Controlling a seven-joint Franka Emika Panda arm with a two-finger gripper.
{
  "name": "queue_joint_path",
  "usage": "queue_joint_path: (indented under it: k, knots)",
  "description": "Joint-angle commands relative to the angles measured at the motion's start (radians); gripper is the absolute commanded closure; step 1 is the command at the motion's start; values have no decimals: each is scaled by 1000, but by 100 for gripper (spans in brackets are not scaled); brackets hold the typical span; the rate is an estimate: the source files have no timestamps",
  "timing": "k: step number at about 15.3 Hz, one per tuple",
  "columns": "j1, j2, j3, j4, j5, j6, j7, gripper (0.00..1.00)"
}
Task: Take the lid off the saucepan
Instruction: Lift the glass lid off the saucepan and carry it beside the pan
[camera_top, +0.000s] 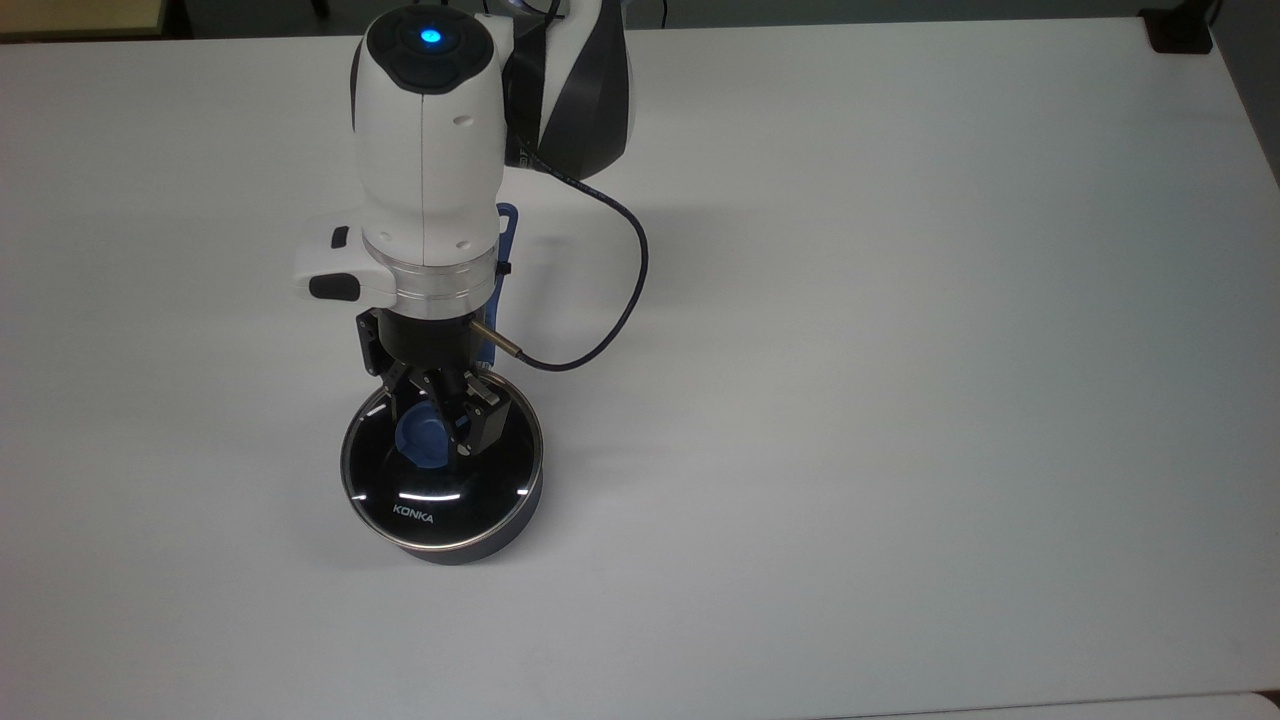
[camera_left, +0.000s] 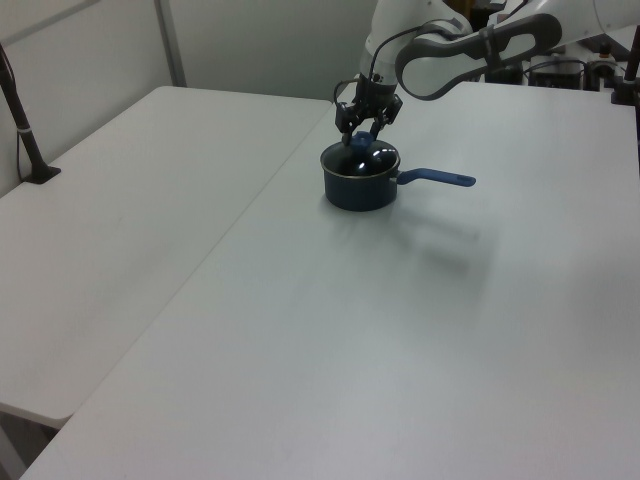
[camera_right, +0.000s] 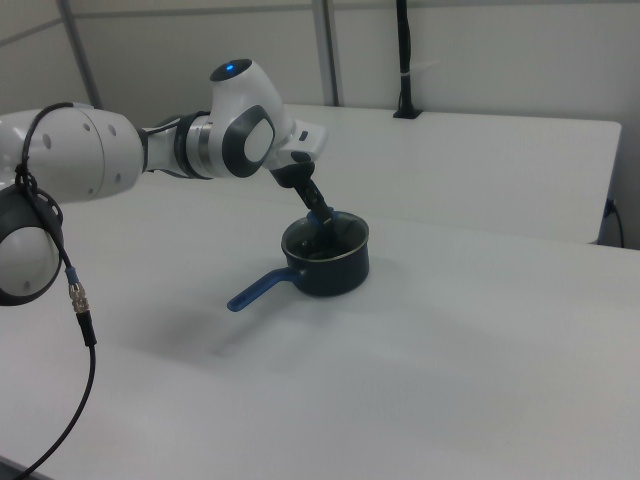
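A white counter (camera_top: 900, 400) is spanning the whole top view, its matte surface taking diffuse overhead light and soft grey shadows. In the left view a second white counter (camera_left: 110, 250) is sitting flush against it, a straight seam (camera_left: 230, 240) running between them. A black post (camera_left: 20, 110) is standing on a foot at the left view's left edge. Pale wall panels (camera_left: 250, 45) with a grey upright (camera_left: 170, 40) are closing the far side. In the right view a dark post (camera_right: 403, 55) is rising against the wall behind the counter's far edge.
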Motion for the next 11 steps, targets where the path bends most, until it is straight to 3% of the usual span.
queue_joint_path:
  k: [1, 6, 11]
  knots:
    - [4, -54, -11, 5, -18, -15, -12, 60]
    - [-34, -149, -9, -30, -4, -102, -92, 60]
    - [-157, -195, -9, -89, 26, -95, -216, 60]
